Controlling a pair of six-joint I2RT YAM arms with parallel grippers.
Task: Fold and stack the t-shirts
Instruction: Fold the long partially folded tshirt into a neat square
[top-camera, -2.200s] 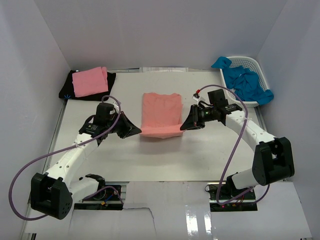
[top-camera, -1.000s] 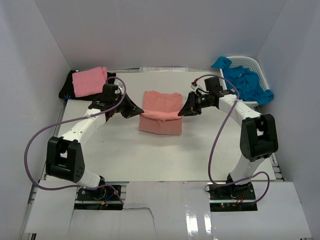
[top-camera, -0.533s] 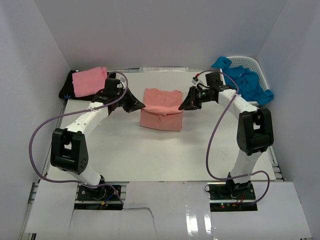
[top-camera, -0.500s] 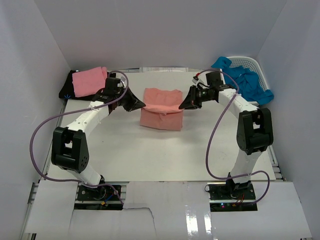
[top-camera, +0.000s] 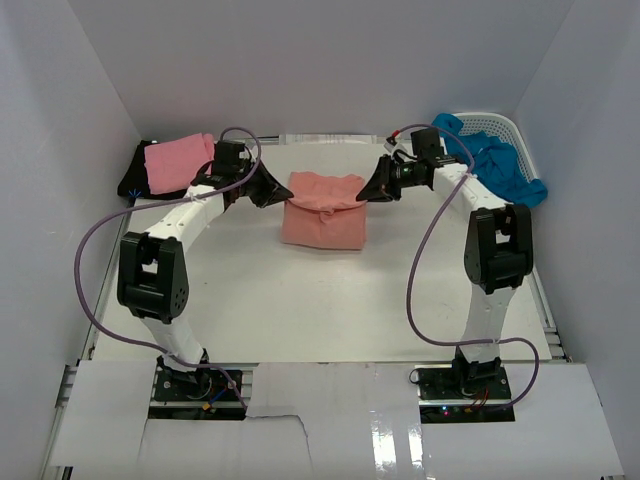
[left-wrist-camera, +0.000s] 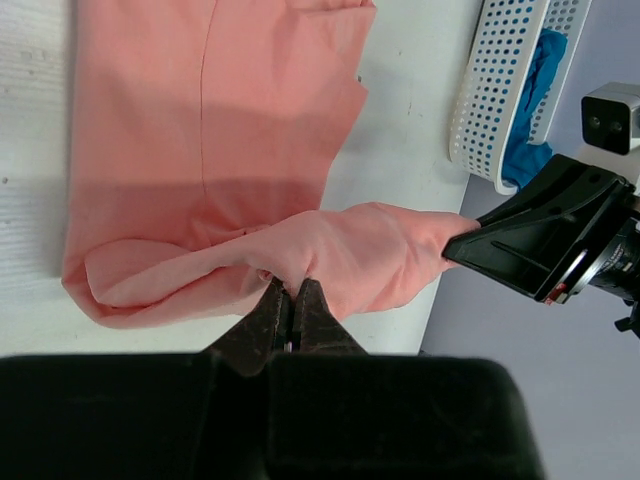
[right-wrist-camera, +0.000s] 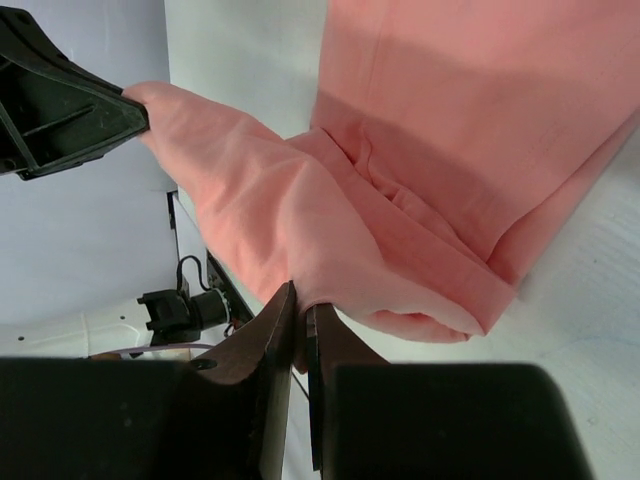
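Toward the far middle of the white counter (top-camera: 300, 310), two robot arms grip a large salmon-coral soft cloth t-shirt (top-camera: 322, 225) from opposite sides. The left gripper (top-camera: 283, 193) is pinched tight on one corner of the shirt's raised near edge, and the right gripper (top-camera: 366, 192) is pinched tight on the other. The edge hangs between them with a slight sag in the middle. The far part of the shirt lies flat on the counter, doubled over along its near side. In the left wrist view the dark fingertips (left-wrist-camera: 262, 325) meet on a bunched fold of cloth, with the other arm's gripper at the fold's far end. The right wrist view shows the same hold mirrored. At the far left corner, a folded lighter pink cloth t-shirt (top-camera: 180, 162) lies on top of a black cloth t-shirt (top-camera: 135, 182). At the far right, bright blue cloth t-shirts (top-camera: 495, 165) fill a white plastic lattice basket (top-camera: 522, 135) and spill over its rim.
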